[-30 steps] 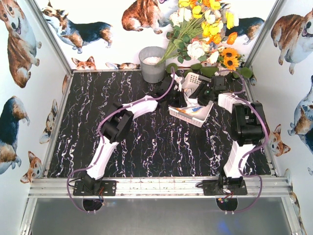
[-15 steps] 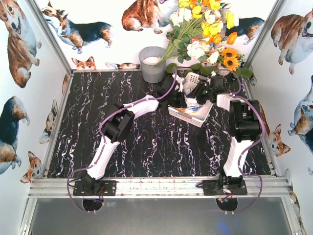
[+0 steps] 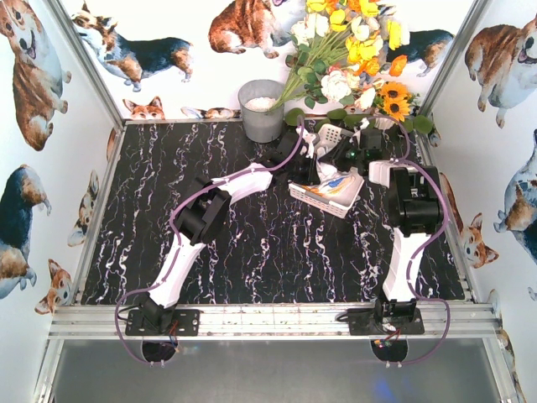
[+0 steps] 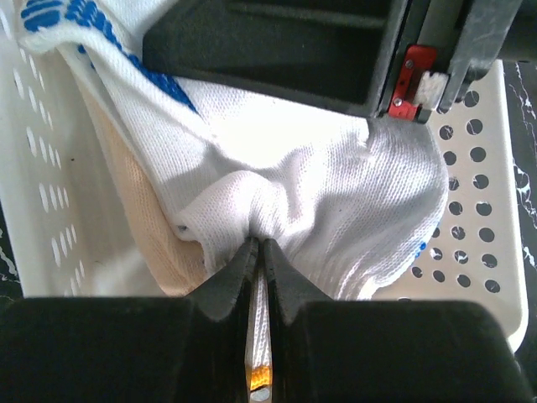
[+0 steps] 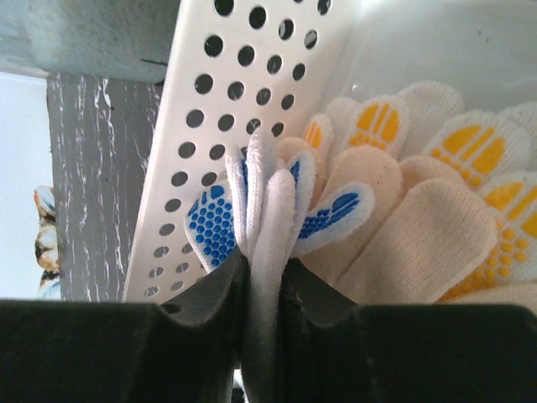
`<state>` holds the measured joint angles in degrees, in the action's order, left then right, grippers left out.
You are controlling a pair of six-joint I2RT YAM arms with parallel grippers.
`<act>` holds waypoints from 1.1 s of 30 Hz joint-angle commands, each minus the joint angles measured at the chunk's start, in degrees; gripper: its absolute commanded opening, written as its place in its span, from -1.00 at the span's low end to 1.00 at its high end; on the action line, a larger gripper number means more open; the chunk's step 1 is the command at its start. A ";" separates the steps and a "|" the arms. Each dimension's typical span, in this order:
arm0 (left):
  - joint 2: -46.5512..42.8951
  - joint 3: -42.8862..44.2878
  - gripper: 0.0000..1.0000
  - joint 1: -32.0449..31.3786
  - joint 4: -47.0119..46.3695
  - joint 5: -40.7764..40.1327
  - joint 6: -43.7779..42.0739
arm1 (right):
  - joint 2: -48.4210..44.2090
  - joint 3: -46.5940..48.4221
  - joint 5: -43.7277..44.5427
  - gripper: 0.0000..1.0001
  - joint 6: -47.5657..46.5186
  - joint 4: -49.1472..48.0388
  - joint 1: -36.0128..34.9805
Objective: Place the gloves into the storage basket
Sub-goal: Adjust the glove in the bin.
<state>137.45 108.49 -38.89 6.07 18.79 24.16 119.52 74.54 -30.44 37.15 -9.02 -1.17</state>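
Observation:
The white perforated storage basket point(image 3: 327, 198) sits at the table's back right; it also shows in the left wrist view point(image 4: 482, 252) and in the right wrist view point(image 5: 210, 126). Both grippers reach into it. My left gripper point(image 4: 258, 248) is shut on a bunched white glove with blue dots point(image 4: 336, 193), an orange cuff trim showing between the fingers. My right gripper point(image 5: 264, 269) is shut on the fingers of a white glove with blue dots point(image 5: 252, 193). Cream gloves with yellow dots point(image 5: 436, 210) lie in the basket beside it. In the top view the left gripper point(image 3: 312, 172) and the right gripper point(image 3: 346, 161) are close together over the basket.
A grey metal bucket point(image 3: 262, 109) stands at the back, left of the basket. A bunch of artificial flowers point(image 3: 352, 59) leans over the back right corner. The black marble table point(image 3: 168, 185) spreads to the left and front. Walls enclose both sides.
The right arm has drawn back and to the left, toward the back of the basket. The left arm has stayed over the basket's left end.

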 commanded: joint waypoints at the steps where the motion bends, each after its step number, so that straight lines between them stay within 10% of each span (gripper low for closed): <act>1: 1.96 -0.28 -1.00 -0.01 4.43 -0.68 -1.66 | -1.91 -1.85 2.42 -0.68 2.08 -13.02 0.55; 16: 2.91 0.02 -1.00 0.09 6.08 -1.04 -2.34 | -8.27 -11.41 16.12 -0.58 0.44 -15.32 0.82; 33: 2.04 -0.60 -1.00 0.02 5.81 -1.47 -2.46 | -18.74 -11.43 21.41 0.09 -9.32 -6.99 0.74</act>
<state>137.64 108.49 -38.92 6.96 18.59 23.07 107.11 63.20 -11.14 31.57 -15.73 -0.62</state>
